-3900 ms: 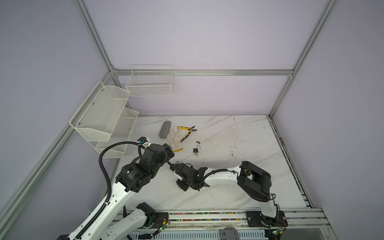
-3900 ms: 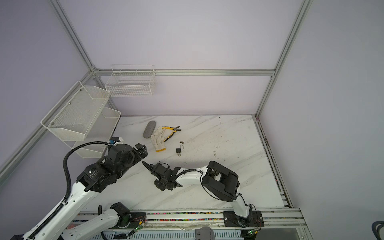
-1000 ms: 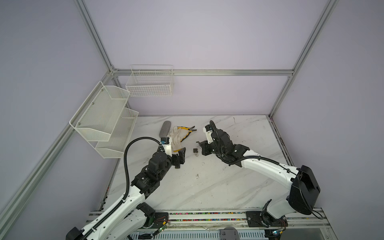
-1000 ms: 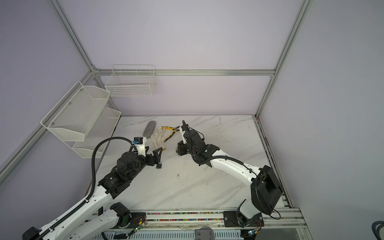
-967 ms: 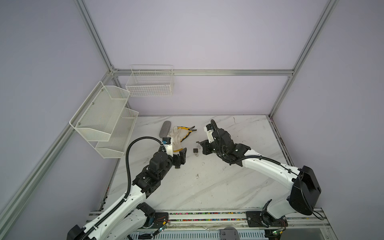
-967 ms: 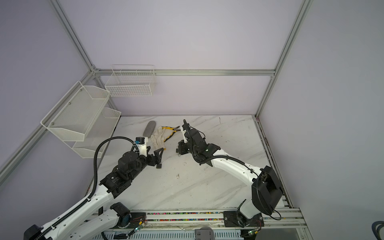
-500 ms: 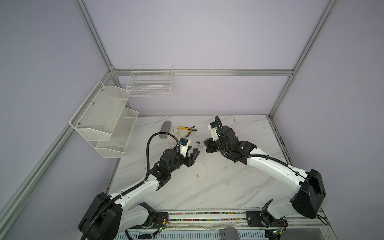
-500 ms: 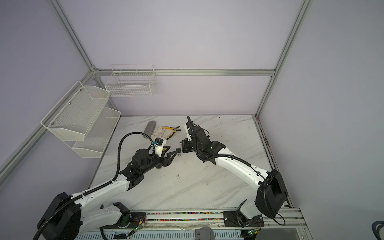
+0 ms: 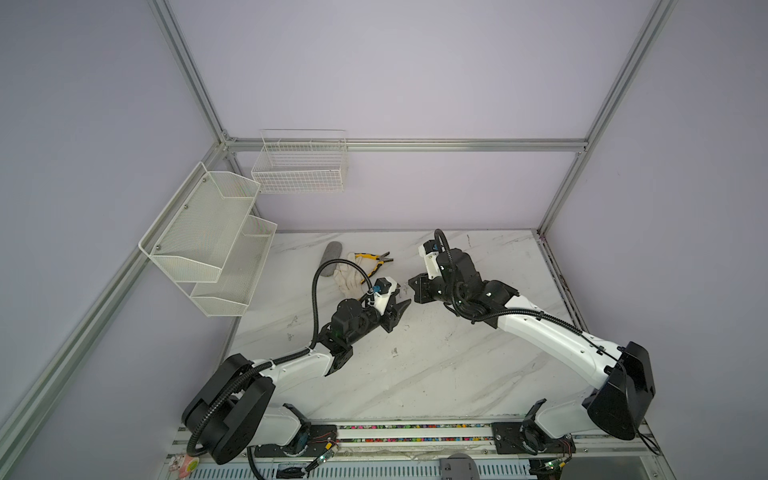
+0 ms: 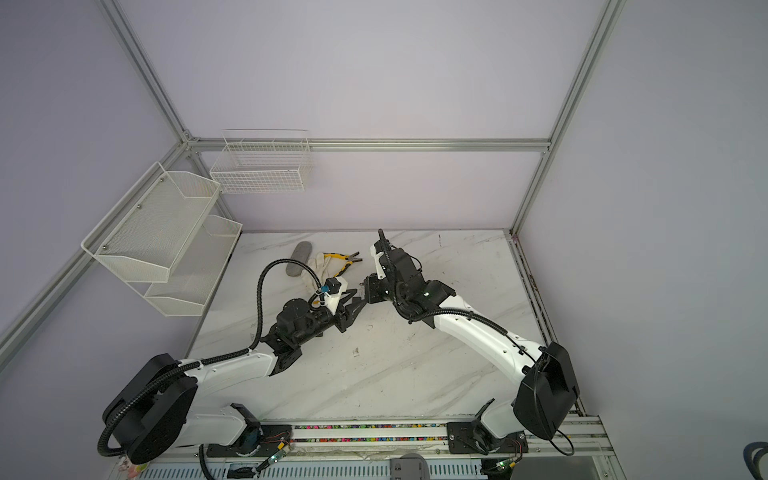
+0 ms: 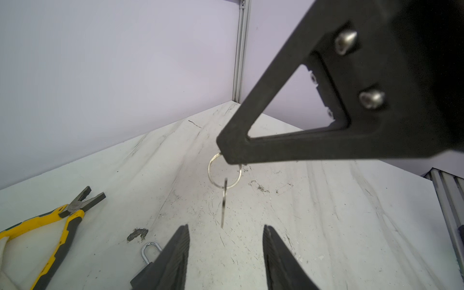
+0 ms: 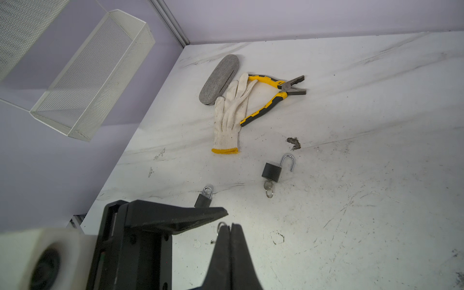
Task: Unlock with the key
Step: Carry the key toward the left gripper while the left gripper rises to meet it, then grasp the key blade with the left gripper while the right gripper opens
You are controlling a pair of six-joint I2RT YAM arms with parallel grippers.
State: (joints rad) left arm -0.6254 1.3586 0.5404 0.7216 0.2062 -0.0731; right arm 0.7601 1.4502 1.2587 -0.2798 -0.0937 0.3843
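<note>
right gripper [image 12: 228, 226] pinched shut on the ring [image 11: 209, 170], key [image 11: 224, 200] dangling edge-on above the table [image 11: 339, 200] between left gripper's [image 11: 225, 229] half-open jaws; risk: loose key swings or twists under their squeeze, then misses the shut padlock's [image 12: 204, 199] keyway.

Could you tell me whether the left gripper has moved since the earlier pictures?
Yes. In a top view the left gripper moved right: earlier in front of the white glove, now right of it.
</note>
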